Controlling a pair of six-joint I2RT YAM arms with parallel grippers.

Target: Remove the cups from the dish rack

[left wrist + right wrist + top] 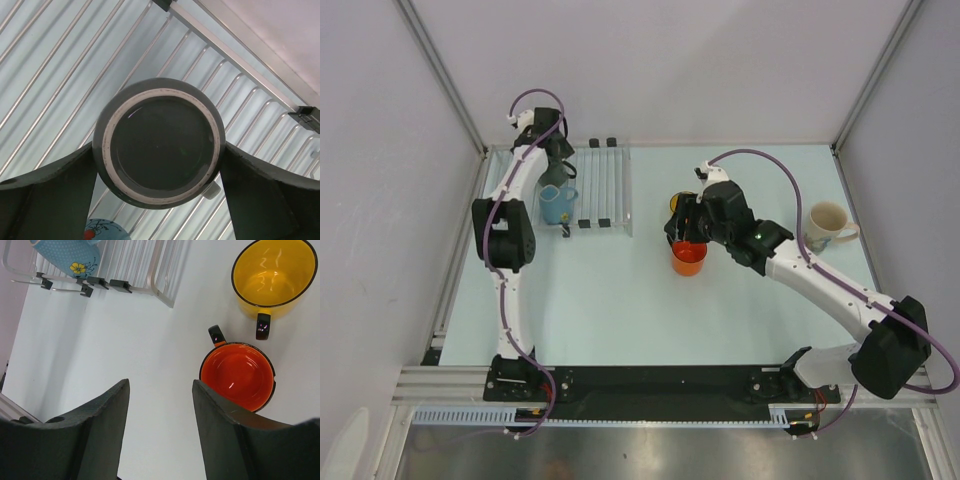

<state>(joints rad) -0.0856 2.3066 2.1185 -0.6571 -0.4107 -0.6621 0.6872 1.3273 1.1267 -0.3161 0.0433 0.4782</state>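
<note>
Plain white walls (660,60) enclose a pale table (620,310) with aluminium framing (440,100).

1. We find no readable text, brand, number or sign in any view.
2. Light blue mug (65,252): we see only a yellow and red flower print, which is a picture and not lettering.
3. Cream mug (828,225): too small in the top view for us to tell whether it carries any print.
</note>
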